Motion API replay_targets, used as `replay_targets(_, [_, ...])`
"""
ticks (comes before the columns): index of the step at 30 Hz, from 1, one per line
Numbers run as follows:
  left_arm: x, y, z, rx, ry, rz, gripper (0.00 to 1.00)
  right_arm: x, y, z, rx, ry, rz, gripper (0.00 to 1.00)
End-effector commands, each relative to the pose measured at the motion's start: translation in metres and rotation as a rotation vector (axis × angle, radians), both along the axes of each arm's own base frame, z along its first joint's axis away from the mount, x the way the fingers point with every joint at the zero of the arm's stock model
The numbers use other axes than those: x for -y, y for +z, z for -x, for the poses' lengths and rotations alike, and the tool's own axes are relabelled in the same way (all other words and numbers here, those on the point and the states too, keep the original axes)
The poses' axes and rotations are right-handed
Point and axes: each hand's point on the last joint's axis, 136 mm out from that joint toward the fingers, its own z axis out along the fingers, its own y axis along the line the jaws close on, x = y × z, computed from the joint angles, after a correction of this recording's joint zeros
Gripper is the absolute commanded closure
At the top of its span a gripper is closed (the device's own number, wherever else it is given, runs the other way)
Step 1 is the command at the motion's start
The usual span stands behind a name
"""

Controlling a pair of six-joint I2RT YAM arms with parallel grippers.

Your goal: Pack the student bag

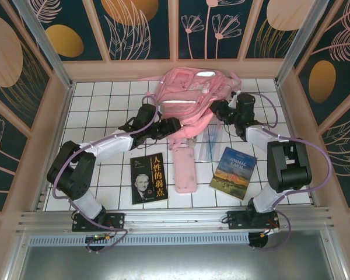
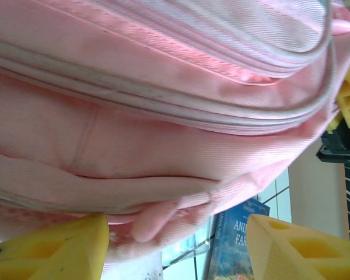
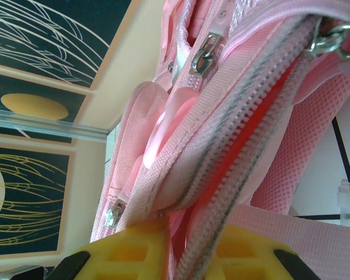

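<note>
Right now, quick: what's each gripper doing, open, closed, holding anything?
Left gripper: open, fingers spread at the bag, nothing clamped.
Right gripper: closed on the bag's zipper edge.

Table [image 1: 99,105], student bag [image 1: 184,90], black book [image 1: 148,178], blue book [image 1: 233,172], pencil case [image 1: 185,169]

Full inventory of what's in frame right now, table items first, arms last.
student bag: 1, pink with a silver stripe, far centre of the table
black book: 1, black with a portrait cover, near left of centre
pencil case: 1, pink, flat, near centre
clear plastic item: 1, transparent, in front of the bag
Animal Farm book: 1, blue, near right
table: 1, white grid
left gripper: 1, yellow fingers, open, at the bag's left
right gripper: 1, yellow fingers, shut on the bag's zip edge
</note>
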Motion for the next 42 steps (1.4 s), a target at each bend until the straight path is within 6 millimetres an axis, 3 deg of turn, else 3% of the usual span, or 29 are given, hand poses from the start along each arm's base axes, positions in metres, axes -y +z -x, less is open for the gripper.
replay_targets(1, [0.008, 0.024, 0.000, 0.049, -0.035, 0.031, 0.37, -0.009, 0.033, 0.004, 0.114, 0.031, -0.017, 0.83])
replay_targets(10, [0.018, 0.017, -0.004, 0.049, -0.048, 0.037, 0.39, -0.013, 0.032, 0.005, 0.111, 0.036, -0.016, 0.83])
replay_targets(14, [0.009, -0.002, -0.006, 0.047, -0.026, -0.037, 0.41, -0.013, 0.031, 0.006, 0.110, 0.037, -0.017, 0.83])
replay_targets(17, [0.001, -0.031, -0.008, 0.020, -0.015, -0.139, 0.44, -0.012, 0.033, 0.006, 0.113, 0.035, -0.023, 0.83])
replay_targets(22, [-0.003, -0.052, -0.010, 0.005, -0.022, -0.220, 0.58, -0.013, 0.037, 0.007, 0.125, 0.033, -0.029, 0.83])
replay_targets(27, [0.005, -0.048, -0.019, 0.024, -0.034, -0.211, 0.75, -0.012, 0.037, 0.008, 0.126, 0.031, -0.025, 0.83])
replay_targets(30, [0.007, -0.040, -0.022, 0.052, -0.037, -0.202, 1.00, -0.011, 0.034, 0.008, 0.122, 0.027, -0.017, 0.83])
replay_targets(34, [0.003, -0.033, -0.018, 0.070, -0.040, -0.211, 1.00, -0.004, 0.030, 0.007, 0.112, 0.013, -0.012, 0.85])
replay_targets(37, [-0.013, -0.037, -0.012, 0.069, -0.035, -0.276, 1.00, 0.002, 0.028, 0.006, 0.110, 0.001, -0.009, 0.89])
replay_targets(42, [-0.069, -0.048, -0.007, 0.036, 0.025, -0.393, 1.00, 0.023, 0.032, 0.003, 0.120, -0.038, 0.006, 1.00])
